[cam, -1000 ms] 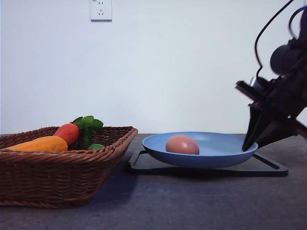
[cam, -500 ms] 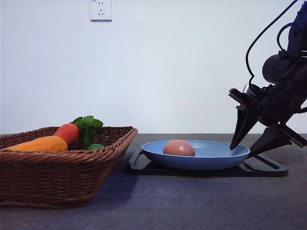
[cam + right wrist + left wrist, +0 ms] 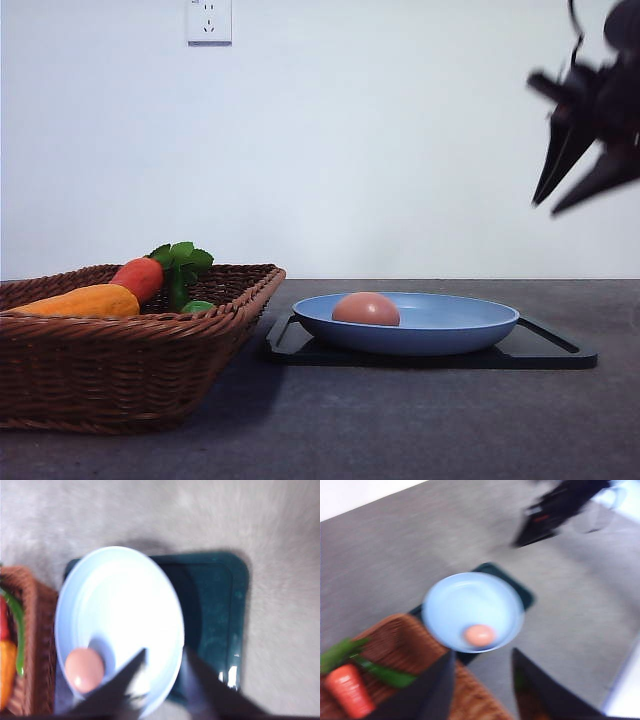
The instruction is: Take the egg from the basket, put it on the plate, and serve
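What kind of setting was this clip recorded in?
Probably a lab tabletop staged as a kitchen: bare white wall with one outlet, grey table, wicker basket of toy vegetables.

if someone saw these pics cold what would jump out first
Probably the brownish-pink egg lying in the light-blue plate, which sits on a flat black tray at the middle of the table. Next, the wicker basket at the left with orange and red toy vegetables, and the right gripper open, high above the plate's right side.
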